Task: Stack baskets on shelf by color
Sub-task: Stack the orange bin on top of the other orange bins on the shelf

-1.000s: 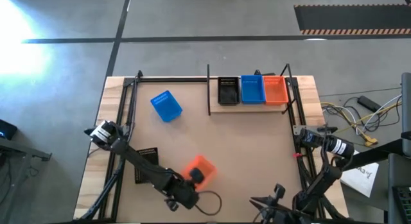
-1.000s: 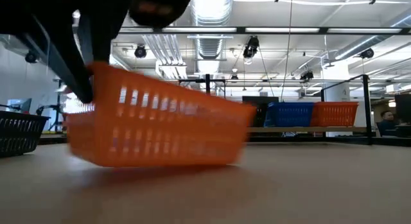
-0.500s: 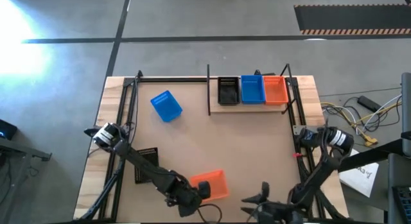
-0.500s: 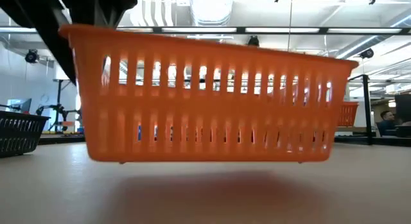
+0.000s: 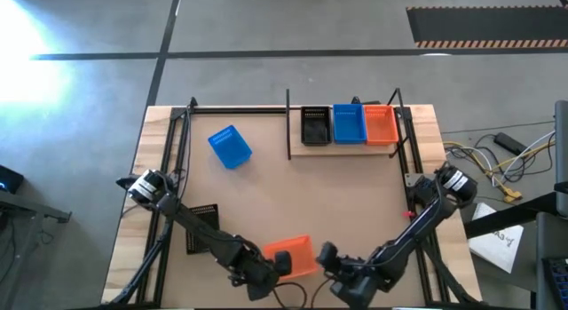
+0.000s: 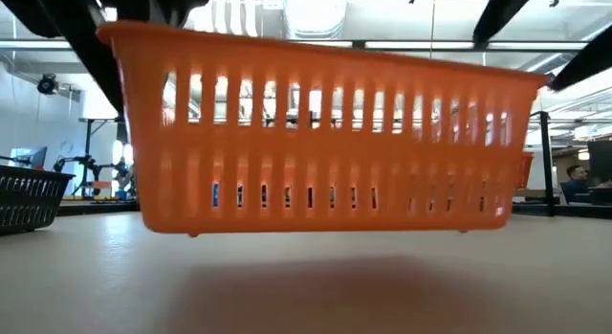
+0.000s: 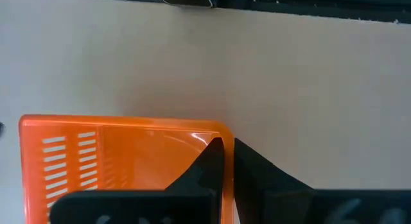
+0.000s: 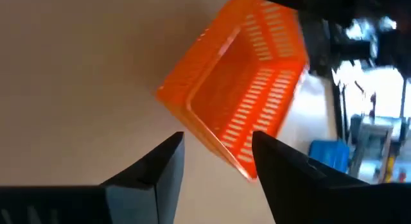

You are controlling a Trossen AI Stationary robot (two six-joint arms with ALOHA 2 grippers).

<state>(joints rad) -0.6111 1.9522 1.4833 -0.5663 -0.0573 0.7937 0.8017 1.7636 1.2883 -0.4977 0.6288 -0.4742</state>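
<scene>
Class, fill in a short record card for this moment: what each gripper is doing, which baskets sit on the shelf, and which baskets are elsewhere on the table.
left gripper: shut on the rim of the orange basket, held clear of the table in the low view
right gripper: open, right beside that basket, not gripping it
shelf: black, blue and orange baskets in a row
blue basket: lying loose on the table's far left part
black basket: near the left edge, under the left arm
</scene>
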